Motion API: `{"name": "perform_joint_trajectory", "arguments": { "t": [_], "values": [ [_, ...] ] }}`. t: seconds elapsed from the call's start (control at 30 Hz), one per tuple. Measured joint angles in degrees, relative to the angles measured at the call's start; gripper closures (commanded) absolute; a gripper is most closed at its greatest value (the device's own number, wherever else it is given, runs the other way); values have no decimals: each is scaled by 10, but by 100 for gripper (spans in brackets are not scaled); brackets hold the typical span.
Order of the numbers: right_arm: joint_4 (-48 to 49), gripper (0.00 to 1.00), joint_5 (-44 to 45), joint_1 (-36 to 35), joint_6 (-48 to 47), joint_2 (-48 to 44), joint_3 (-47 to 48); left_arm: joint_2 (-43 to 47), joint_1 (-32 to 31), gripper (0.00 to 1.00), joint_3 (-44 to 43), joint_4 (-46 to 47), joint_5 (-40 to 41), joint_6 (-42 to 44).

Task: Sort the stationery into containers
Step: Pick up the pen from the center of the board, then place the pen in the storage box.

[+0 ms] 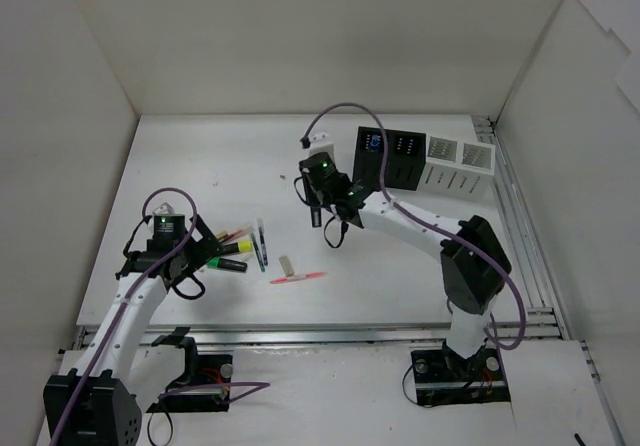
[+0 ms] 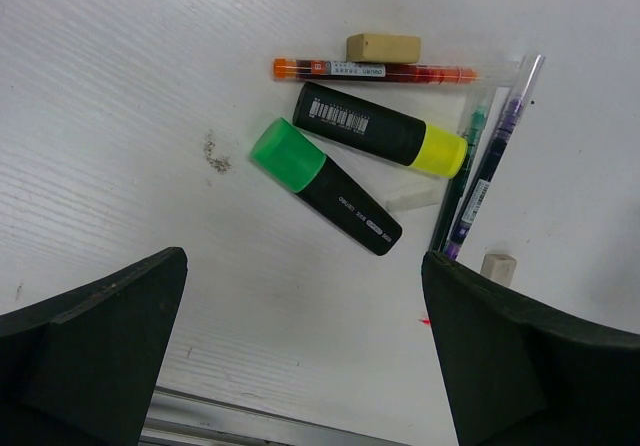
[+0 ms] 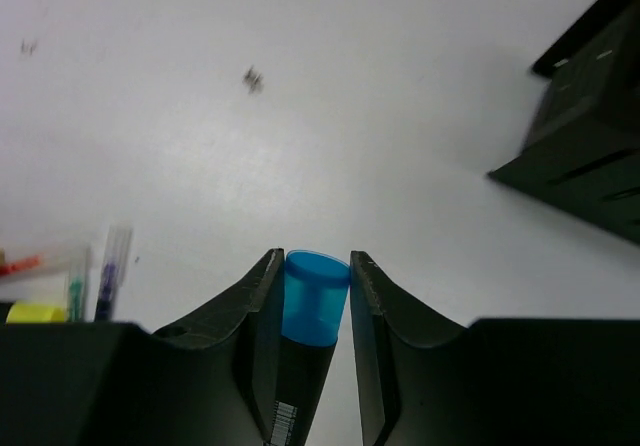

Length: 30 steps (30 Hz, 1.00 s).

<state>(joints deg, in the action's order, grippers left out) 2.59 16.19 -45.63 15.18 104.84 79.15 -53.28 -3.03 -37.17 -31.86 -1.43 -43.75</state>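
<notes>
Holding: right gripper [image 3: 310,266] is clamped on a blue-capped marker [image 3: 314,301]; dark barrel with a barcode label, cap poking past the fingertips.
Right arm: raised over bare table [image 1: 220,156], between the pile and the black box [image 1: 392,156].
Left gripper [image 2: 305,266]: jaws spread wide with nothing between them, hanging over the pile.
Pile: green highlighter [image 2: 325,186] and yellow highlighter [image 2: 380,131] lie side by side, nearly touching. Just beyond them is a clear red-ink pen [image 2: 375,70] with a pale eraser [image 2: 383,47] against it.
Pens: two dark pens [image 2: 485,176] lie parallel beside the yellow cap.
Loose: a thin pink-red pen [image 1: 297,277] and a small pale block [image 1: 287,264] lie close together, apart from the pile.
Containers: the black box and the white perforated boxes [image 1: 458,166] sit in one row at the far right of the table.
</notes>
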Motion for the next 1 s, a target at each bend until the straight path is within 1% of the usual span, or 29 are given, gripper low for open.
{"name": "perform_joint_trajectory", "arguments": {
  "t": [0.17,0.37,0.47,0.57,0.67,0.8,0.9,0.93,1.0],
  "values": [
    [78,100,80,69,-65,-67,-5,-17,0,0,0,6,0,0],
    [198,100,137,182,-136,-72,-5,-63,0,1,0,24,-14,0],
    [260,100,163,235,-178,-36,17,-84,0,1,-2,24,-15,0],
    [322,100,183,267,-218,11,37,-96,0,1,-8,24,-15,-4],
    [365,100,191,282,-249,57,50,-99,0,1,-12,28,-15,-11],
    [396,100,194,287,-276,106,62,-106,0,1,-13,33,-15,-26],
    [407,95,196,287,-279,121,61,-112,0,1,-13,34,-15,-41],
    [411,89,198,287,-278,121,56,-113,0,1,-13,35,-15,-47],
    [426,81,205,287,-270,119,42,-113,0,1,-13,35,-14,-60]
  ]
}}
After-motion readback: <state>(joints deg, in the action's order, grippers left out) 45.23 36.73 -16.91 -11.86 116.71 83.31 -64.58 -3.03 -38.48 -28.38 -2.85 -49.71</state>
